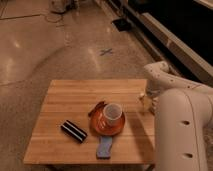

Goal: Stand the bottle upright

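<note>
The bottle (pixel 144 103), small and pale, is at the right edge of the wooden table (pixel 70 95); I cannot tell whether it lies or stands. My gripper (pixel 147 98) is right at it, mostly hidden behind my white arm (pixel 175 125), which comes in from the right. Whether the gripper touches the bottle does not show.
An orange plate (pixel 118 129) near the table's middle carries a translucent cup (pixel 112 114) and a dark utensil (pixel 96 108). A black box (pixel 73 131) lies to the left, and a blue object (pixel 104 147) sits near the front edge. Polished floor surrounds the table.
</note>
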`<state>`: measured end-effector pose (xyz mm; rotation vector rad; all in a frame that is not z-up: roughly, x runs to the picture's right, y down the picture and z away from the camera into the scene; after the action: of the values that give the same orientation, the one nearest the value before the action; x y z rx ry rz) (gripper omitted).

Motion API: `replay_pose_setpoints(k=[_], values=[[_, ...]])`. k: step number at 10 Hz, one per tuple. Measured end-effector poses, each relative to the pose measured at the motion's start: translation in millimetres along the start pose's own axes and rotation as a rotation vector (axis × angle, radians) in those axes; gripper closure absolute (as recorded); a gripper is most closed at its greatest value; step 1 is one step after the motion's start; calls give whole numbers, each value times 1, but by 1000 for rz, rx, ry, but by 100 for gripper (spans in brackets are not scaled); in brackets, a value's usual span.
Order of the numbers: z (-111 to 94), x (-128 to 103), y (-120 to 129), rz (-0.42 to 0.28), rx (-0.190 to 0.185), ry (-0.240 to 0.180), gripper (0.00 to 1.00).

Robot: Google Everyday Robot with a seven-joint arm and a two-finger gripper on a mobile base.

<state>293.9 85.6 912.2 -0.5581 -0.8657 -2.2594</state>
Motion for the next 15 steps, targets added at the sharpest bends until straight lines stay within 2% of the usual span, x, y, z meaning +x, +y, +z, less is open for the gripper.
replay_pose_setpoints(k=[3, 5, 6, 7, 8, 10, 11, 14, 15], values=[[3, 11, 7, -92, -63, -86, 20], [7, 16, 18, -164, -131, -160, 20], [8, 19, 21, -192, -157, -183, 20], [8, 26, 23, -228, -190, -204, 27], [7, 33, 22, -248, -208, -209, 36], [4, 44, 16, -237, -213, -180, 54], [0, 50, 8, -215, -197, -151, 67], [-13, 52, 2, -157, -165, -95, 95], [-20, 54, 0, -140, -154, -71, 100]])
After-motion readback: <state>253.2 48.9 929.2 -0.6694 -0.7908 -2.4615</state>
